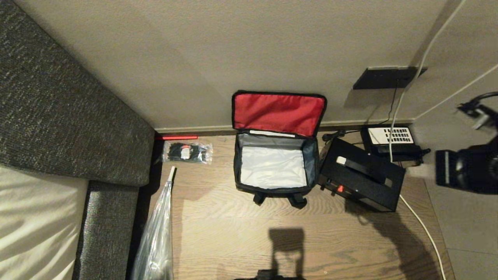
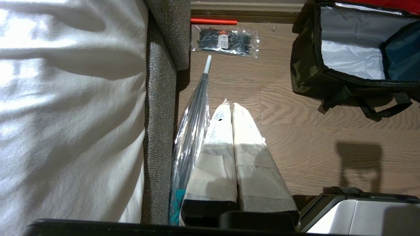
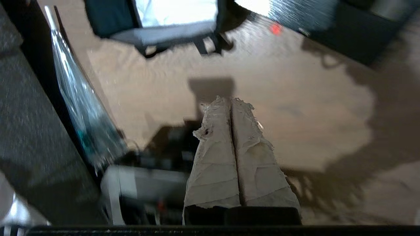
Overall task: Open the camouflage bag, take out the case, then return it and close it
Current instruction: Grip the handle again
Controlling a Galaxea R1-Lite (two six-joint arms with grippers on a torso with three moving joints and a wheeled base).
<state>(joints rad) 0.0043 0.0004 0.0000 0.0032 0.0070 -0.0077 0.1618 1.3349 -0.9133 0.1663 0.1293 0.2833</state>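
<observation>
The camouflage bag (image 1: 272, 191) stands open on the wooden floor by the wall. Its red-lined lid (image 1: 278, 112) leans back, and the silvery interior (image 1: 272, 167) holds nothing. The flat black case (image 1: 362, 177), with a small red mark (image 1: 340, 189), lies on the floor just right of the bag and tilted. My right arm (image 1: 467, 167) hangs blurred at the right edge, beyond the case. My right gripper (image 3: 230, 100) is shut and empty above bare floor, with the bag (image 3: 170, 32) and case (image 3: 328, 29) ahead of it. My left gripper (image 2: 231, 105) is shut and empty, parked by the sofa.
A black telephone (image 1: 391, 140) with a white keypad sits behind the case by the wall. A white cable (image 1: 424, 229) runs along the floor at the right. A packet of black ties (image 1: 187, 152) and a folded clear umbrella lie beside the grey sofa (image 1: 58, 116).
</observation>
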